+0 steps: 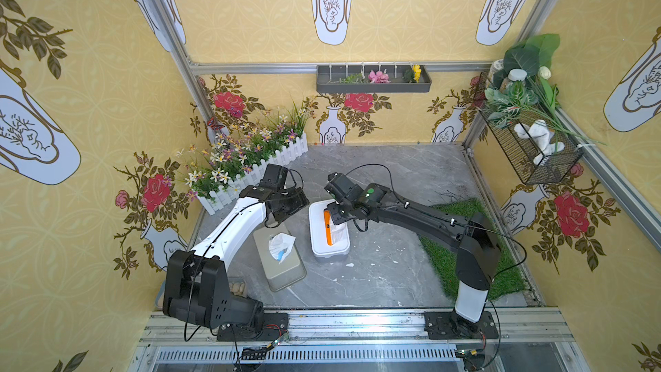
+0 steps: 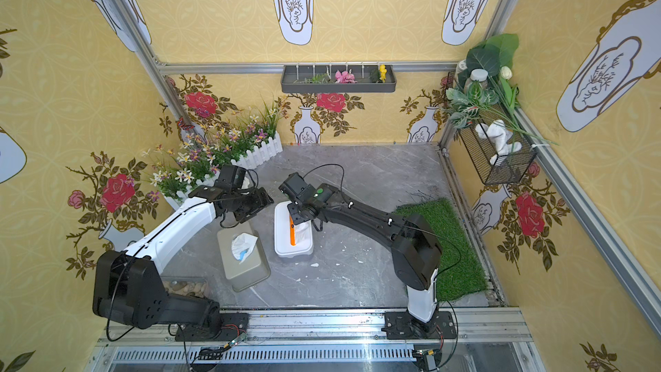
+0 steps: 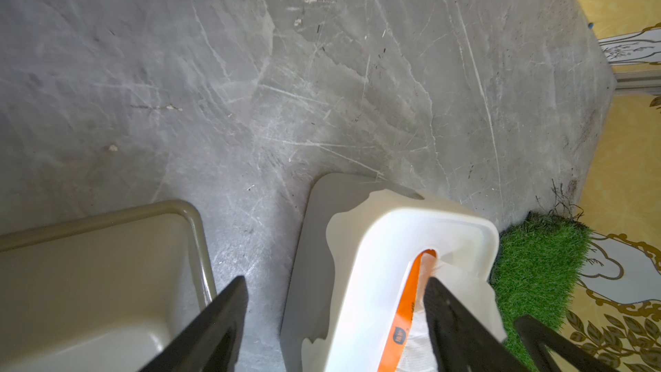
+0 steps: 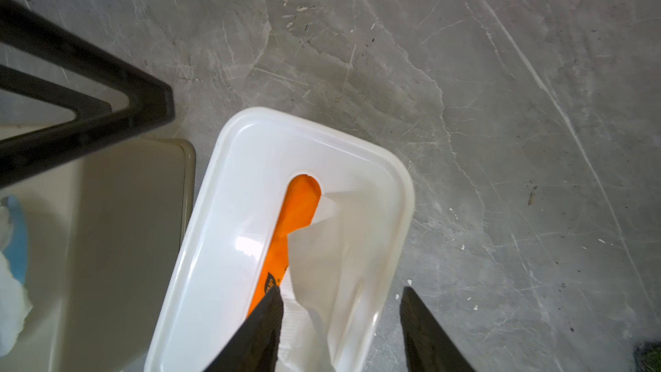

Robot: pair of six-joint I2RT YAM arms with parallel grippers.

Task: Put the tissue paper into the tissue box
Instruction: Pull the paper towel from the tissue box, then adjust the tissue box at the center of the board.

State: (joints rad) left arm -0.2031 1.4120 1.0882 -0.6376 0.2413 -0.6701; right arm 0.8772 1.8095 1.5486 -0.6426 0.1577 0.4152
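Stuffing step: my right fingers [image 4: 261,331], apart, straddle the tissue paper [image 4: 322,273] half out of the white tissue box [image 4: 229,209]; next I'd poke it in; left fingers [image 3: 214,320] idle, apart

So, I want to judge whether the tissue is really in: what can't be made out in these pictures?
- Inside of the white tissue box: its lid hides it in every view; only an orange pack shows through the slot.
- How far in the tissue paper reaches: same lid.
- Right gripper, both top views: fingertips hidden under its wrist.
- Pack's print: too small to read.
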